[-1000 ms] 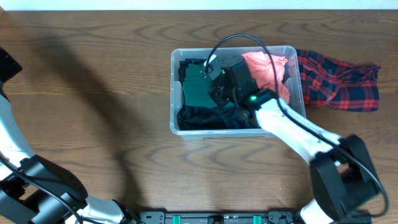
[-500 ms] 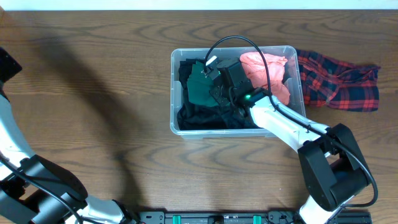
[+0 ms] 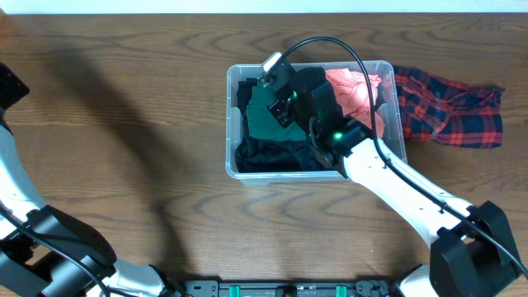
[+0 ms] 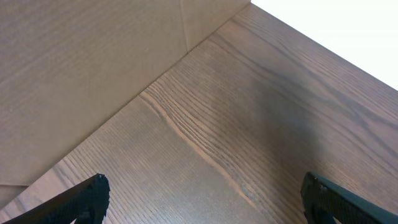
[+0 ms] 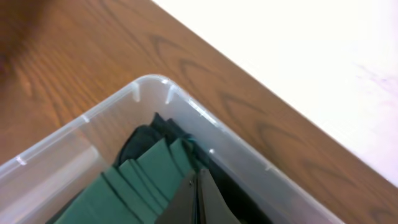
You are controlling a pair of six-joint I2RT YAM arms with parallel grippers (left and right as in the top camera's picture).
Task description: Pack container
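Observation:
The container [image 3: 232,124] is a clear tub in the middle of the table. It holds a folded green cloth [image 3: 262,124], a black garment [image 3: 264,157] and a coral-pink cloth [image 3: 360,92]. My right gripper [image 3: 268,76] hovers over the tub's far left part, shut, with the edge of the green cloth between its fingers. The right wrist view shows those fingertips [image 5: 198,180] pressed together on the green cloth [image 5: 137,180], close to the tub's far wall [image 5: 242,168]. My left gripper [image 4: 205,186] is open over bare wood, far from the tub.
A red and navy plaid cloth [image 3: 450,111] lies on the table, touching the tub's right end. The left arm [image 3: 16,190] stands at the table's left edge. A pale board [image 4: 81,68] runs along the table in the left wrist view.
My right arm has swung up and toward the tub's far left corner, still shut. The green cloth stays in the tub. The left arm has not moved.

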